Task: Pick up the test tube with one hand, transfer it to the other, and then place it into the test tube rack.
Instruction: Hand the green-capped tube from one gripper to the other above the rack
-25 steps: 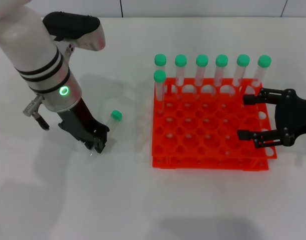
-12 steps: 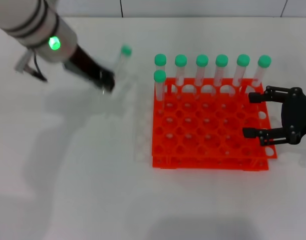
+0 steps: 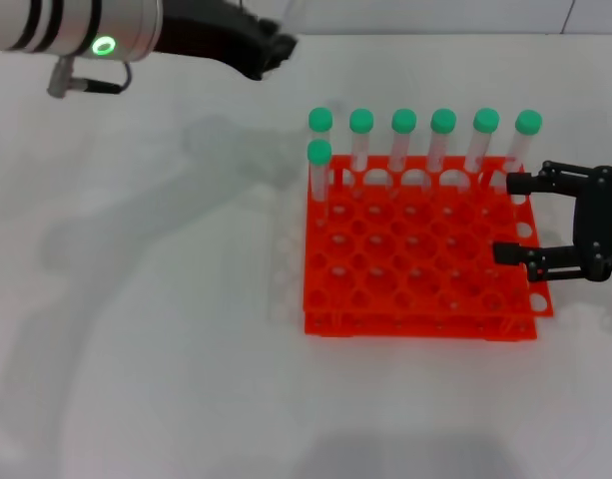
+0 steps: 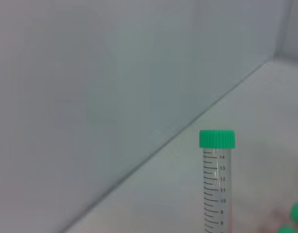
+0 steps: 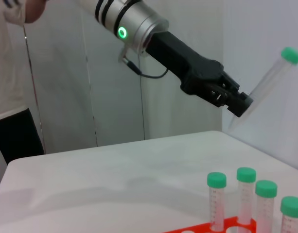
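Note:
My left gripper (image 3: 274, 50) is raised high at the back left of the table, shut on the lower end of the test tube (image 5: 270, 77). The clear tube tilts up and away from the fingers, its green cap (image 5: 290, 54) at the top. The left wrist view shows the same capped tube (image 4: 217, 160) upright against the table top. The orange-red test tube rack (image 3: 420, 299) stands right of centre. My right gripper (image 3: 505, 218) hovers open over the rack's right edge, holding nothing.
Several green-capped tubes (image 3: 403, 135) stand in the rack's back row, and one more (image 3: 319, 170) sits in its left column. A person in a white shirt (image 5: 12, 58) stands beyond the table's left end. A wall runs behind the table.
My left arm has lifted the test tube off the table and swung it up and toward the back, above the rack's left corner. The right gripper has drifted slightly to the right.

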